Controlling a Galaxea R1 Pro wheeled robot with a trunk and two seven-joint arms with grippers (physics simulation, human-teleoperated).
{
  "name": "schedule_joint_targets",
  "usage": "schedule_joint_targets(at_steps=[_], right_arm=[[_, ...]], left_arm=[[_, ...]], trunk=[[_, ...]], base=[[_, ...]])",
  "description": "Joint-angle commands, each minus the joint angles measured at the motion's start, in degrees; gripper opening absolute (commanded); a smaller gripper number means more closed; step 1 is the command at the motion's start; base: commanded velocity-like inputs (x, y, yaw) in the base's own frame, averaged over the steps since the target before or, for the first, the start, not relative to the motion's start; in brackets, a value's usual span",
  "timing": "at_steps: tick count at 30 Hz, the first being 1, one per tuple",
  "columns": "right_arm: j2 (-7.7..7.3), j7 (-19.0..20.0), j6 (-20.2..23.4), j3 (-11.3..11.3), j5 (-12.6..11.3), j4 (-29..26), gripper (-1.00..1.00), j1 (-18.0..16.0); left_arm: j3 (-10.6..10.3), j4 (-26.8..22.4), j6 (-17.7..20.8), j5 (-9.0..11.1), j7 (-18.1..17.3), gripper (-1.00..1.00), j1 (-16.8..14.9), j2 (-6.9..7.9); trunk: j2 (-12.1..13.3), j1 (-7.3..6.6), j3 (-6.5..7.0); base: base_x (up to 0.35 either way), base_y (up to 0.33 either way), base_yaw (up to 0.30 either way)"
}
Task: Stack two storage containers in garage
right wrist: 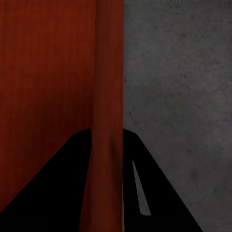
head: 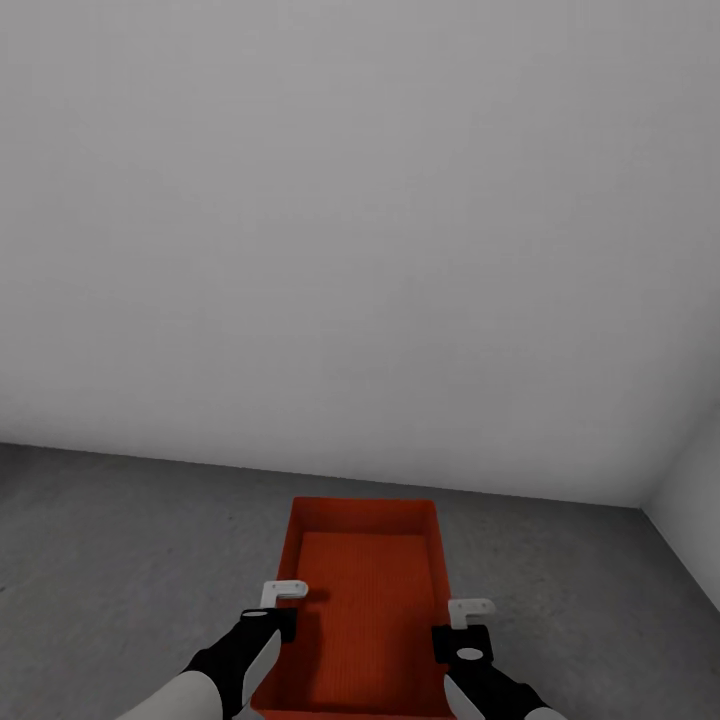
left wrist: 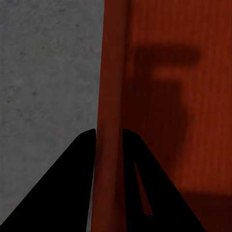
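Orange-red container between both clamped tools

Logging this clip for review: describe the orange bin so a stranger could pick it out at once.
Start at the plain white wall, then drop to the grey concrete floor in front of it. The storage container sits low and centred, an orange-red lidless rectangular bin with a ribbed bottom. The left gripper and right gripper pinch its two long walls, and it is the only coloured thing there.
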Motion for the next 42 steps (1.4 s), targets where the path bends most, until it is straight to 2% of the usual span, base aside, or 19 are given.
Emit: schedule_joint_targets(at_steps=[1, 16, 42], right_arm=[[-0.08, -0.5, 0.0, -0.1, -1.2, 1.1, -1.00, -0.1], [-0.20, -0.5, 0.0, -0.1, -1.2, 1.1, -1.00, -0.1], [-0.11, -0.5, 0.0, -0.2, -1.3, 1.1, -1.00, -0.1]], left_arm=[[-0.2, -0.4, 0.5, -1.6, 1.0, -1.00, 0.0, 0.13], [-0.2, -0.4, 0.6, -1.6, 1.3, -1.00, 0.0, 0.06], [-0.1, -0.4, 0.9, -1.6, 1.2, -1.00, 0.0, 0.08]], trunk=[[0.0, 0.00, -0.05], [0.0, 0.00, -0.05], [-10.5, 5.71, -4.92]], base=[[0.000, 0.000, 0.000], [0.000, 0.000, 0.000], [0.000, 0.000, 0.000]])
